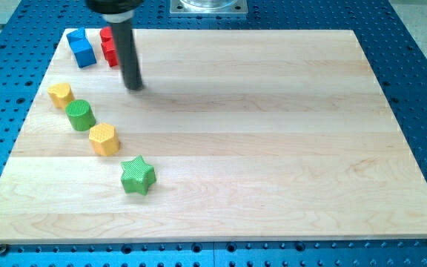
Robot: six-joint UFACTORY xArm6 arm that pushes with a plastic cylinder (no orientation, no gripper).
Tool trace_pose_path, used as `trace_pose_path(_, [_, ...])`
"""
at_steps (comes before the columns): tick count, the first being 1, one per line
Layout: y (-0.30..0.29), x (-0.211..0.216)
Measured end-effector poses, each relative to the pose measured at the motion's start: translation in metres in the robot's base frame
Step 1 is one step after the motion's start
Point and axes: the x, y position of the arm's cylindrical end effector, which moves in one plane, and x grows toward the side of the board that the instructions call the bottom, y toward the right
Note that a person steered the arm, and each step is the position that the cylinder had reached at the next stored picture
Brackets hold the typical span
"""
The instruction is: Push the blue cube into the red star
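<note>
Item one, the wooden board, is lying on a blue perforated table and is filling most of the view. Item two, my tip, is resting on the board near the view's top left, just below and to the right of the red block; the rod above it is hiding part of that block, so contact between them cannot be told. The rod is ending plainly, with nothing to spread or pinch. Item three, the blue cube, is sitting at the board's top-left corner, just left of the red block and well left of my tip. Item four, the red block, presumably the star, is showing only its left part beside the rod. Items five to eight are running in a diagonal line down the left side: a yellow block, a green cylinder, a yellow hexagonal block, and a green star, lowest and farthest right.
</note>
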Motion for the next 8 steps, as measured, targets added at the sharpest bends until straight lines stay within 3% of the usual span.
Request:
trace_pose_path(2, [-0.132,-0.016])
trace_pose_path(7, [-0.144,-0.071])
trace_pose_path(8, [-0.107,-0.073])
